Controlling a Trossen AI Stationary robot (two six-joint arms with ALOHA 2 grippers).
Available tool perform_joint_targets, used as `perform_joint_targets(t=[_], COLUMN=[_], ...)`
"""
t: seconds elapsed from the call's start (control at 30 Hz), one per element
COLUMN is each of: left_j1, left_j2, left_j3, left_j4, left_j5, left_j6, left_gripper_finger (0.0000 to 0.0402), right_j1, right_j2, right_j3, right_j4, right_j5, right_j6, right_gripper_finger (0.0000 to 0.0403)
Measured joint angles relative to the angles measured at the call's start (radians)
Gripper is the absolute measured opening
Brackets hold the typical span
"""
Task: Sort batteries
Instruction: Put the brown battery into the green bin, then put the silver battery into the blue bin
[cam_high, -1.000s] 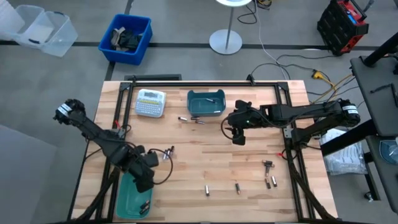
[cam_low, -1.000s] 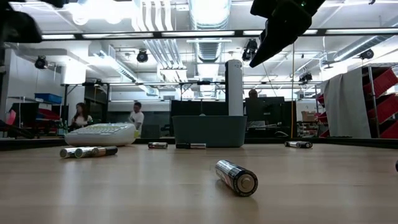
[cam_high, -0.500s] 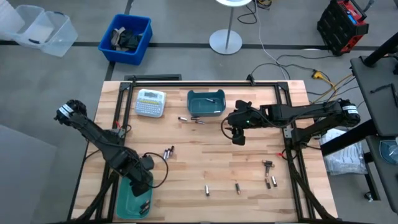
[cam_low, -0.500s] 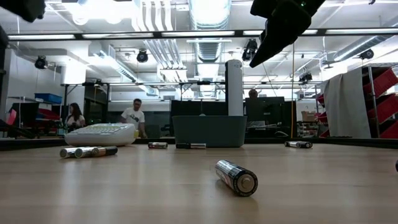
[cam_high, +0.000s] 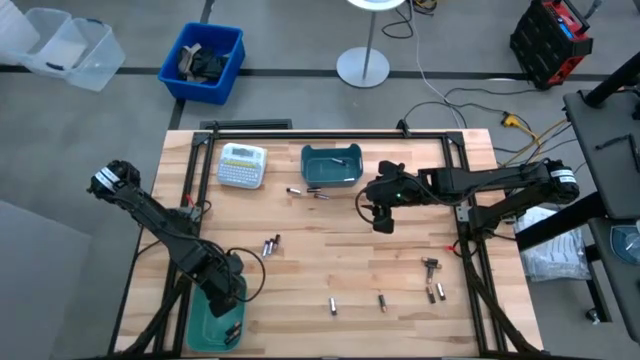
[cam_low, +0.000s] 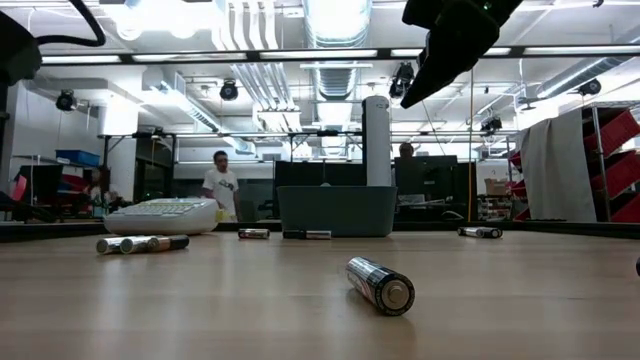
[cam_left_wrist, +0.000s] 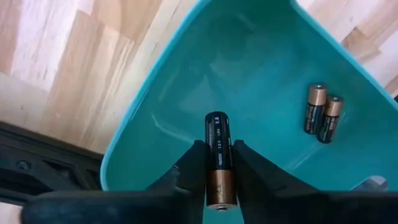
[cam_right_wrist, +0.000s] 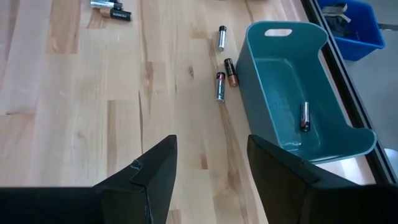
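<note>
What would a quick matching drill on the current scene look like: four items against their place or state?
Items:
1. left gripper
2. right gripper
3. label maker
4. battery pair

Places or states:
A. lying inside the near teal bin
B. open, hovering over bare wood near the far teal bin
C. shut on a battery above the near teal bin
D. on the table beside the far teal bin

Pairs: 1-C, 2-B, 3-D, 4-A
</note>
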Motion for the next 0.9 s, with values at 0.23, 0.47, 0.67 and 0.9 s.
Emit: perform_joint_targets(t=[0.23, 0.47, 0.67, 0.9], left_j1=[-0.004, -0.005, -0.014, -0.032], left_j2=[0.000, 0.000, 0.000, 0.000], left_j3=[0.000, 0.021, 0.090, 0.119], left_j4=[0.000, 0.002, 0.005, 0.003], left_j5=[-0.008, -0.096, -0.364, -0.629], left_j6=[-0.022, -0.010, 0.054, 0.132], left_gripper_finger=[0.0072, 0.0074, 0.0075, 0.0075], right_j1=[0.000, 0.000, 0.000, -0.004], right_j2=[0.000, 0.030, 0.130, 0.322], right_j3=[0.000, 0.000, 0.020, 0.120], right_j4=[0.016, 0.065, 0.125, 0.137], right_j5=[0.000, -0.001, -0.002, -0.002], right_j6=[0.000, -0.003, -0.042, -0.087], right_gripper_finger=[0.0194, 0.0196, 0.0195, 0.0196])
